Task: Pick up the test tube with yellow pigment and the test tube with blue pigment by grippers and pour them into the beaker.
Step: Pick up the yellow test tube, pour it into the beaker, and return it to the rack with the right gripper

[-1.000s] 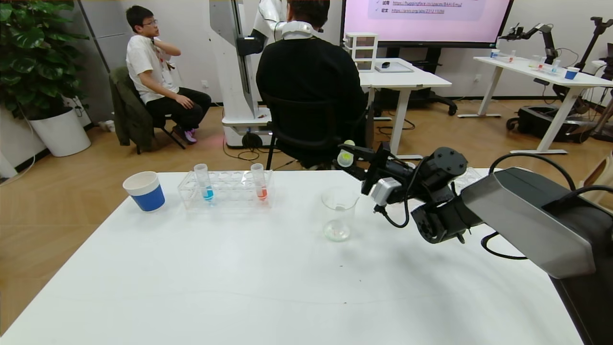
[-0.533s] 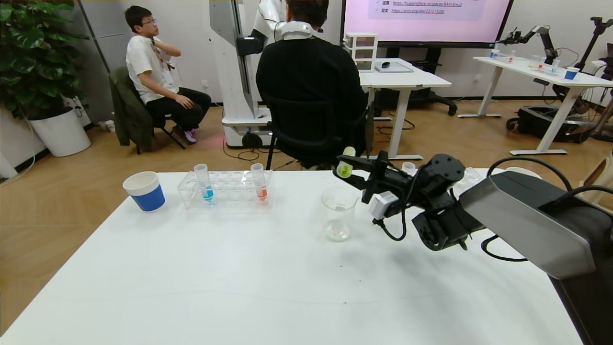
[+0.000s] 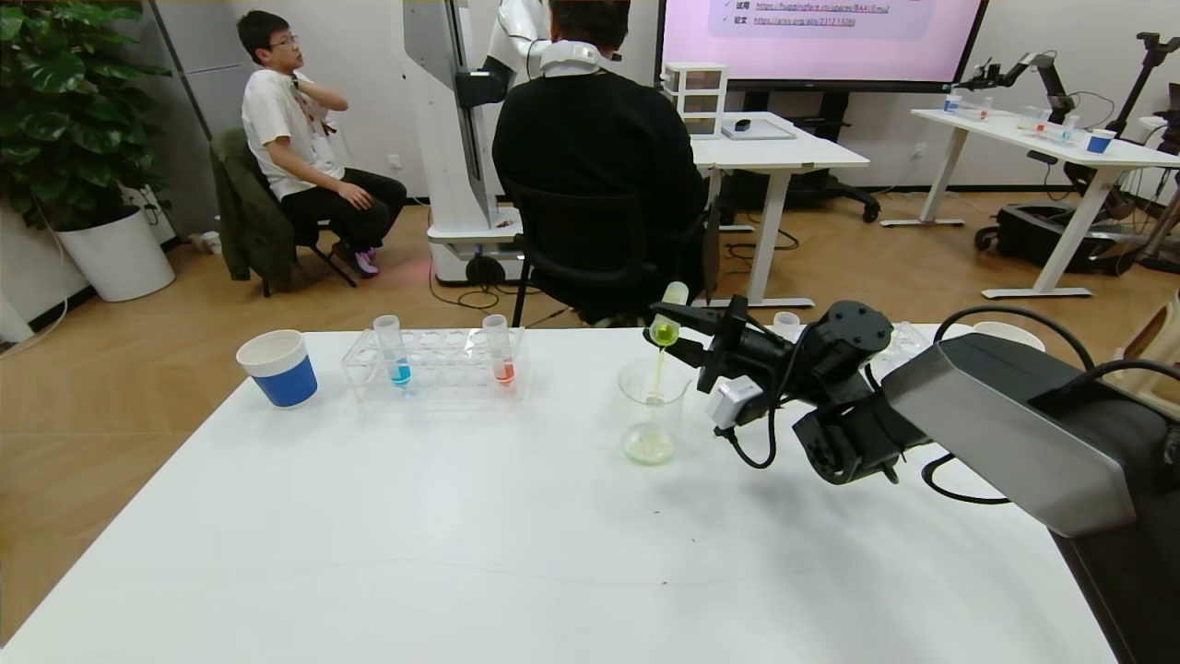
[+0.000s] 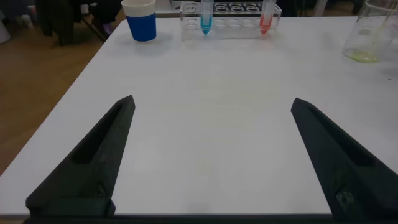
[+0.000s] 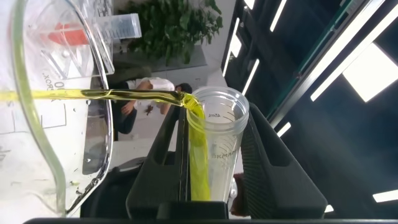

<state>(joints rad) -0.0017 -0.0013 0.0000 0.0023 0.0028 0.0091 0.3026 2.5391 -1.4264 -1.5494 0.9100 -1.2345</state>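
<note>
My right gripper is shut on the yellow test tube and holds it tipped over the beaker. A thin yellow stream runs from the tube's mouth into the beaker, and yellow-green liquid pools at its base. The right wrist view shows the tube between the black fingers, liquid streaming toward the beaker wall. The blue test tube stands in the clear rack at the back left, also in the left wrist view. My left gripper is open and empty, low over the table's near part.
A tube with orange-red liquid stands in the same rack. A blue-and-white paper cup is left of the rack. More clear racks and a cup lie behind my right arm. People sit beyond the table's far edge.
My right gripper has tilted the yellow tube further and moved it a little over the beaker. Liquid now pours out and the beaker's bottom has turned yellow-green.
</note>
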